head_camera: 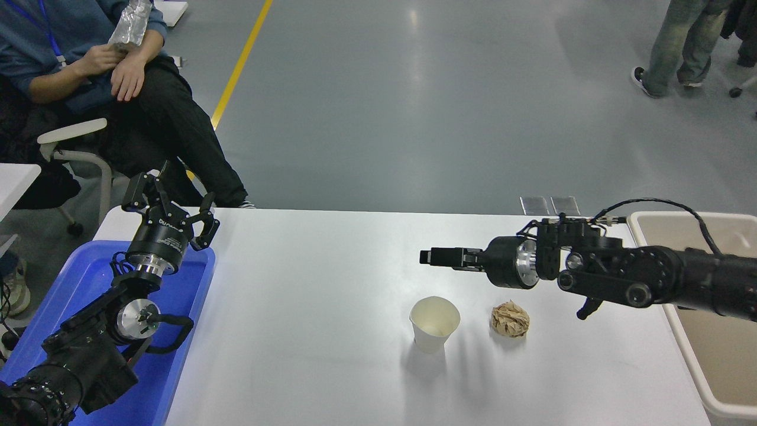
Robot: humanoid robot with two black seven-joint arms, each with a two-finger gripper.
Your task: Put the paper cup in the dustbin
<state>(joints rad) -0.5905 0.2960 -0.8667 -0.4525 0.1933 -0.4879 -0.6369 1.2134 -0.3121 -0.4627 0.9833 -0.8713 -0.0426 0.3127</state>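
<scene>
A small white paper cup [434, 323] stands upright on the white surface [307, 331], its open mouth facing up and its cream inside showing. Just to its right, apart from it, lies a crumpled brown paper ball [510, 319]. Above and slightly behind these two, the robot's right arm reaches in from the right edge, stretched out level over the surface and pointing to the left. Its right hand [434, 257] hovers above the cup without touching it; the hand is seen edge-on, so I cannot tell whether its fingers are spread or pressed together. At the far right edge of the surface sits the dustbin [644, 220], a large beige container with a thick rim, well apart from the cup and partly hidden by the arm. On the opposite side, at the lower left, the left arm is parked over a blue plastic tray [89, 269], its left hand [168, 204] pointing away with fingers spread and holding nothing. Beyond the surface, at the upper left, a seated person [89, 71] in a blue top holds a crinkled silvery wrapper [127, 26] in one hand.
</scene>
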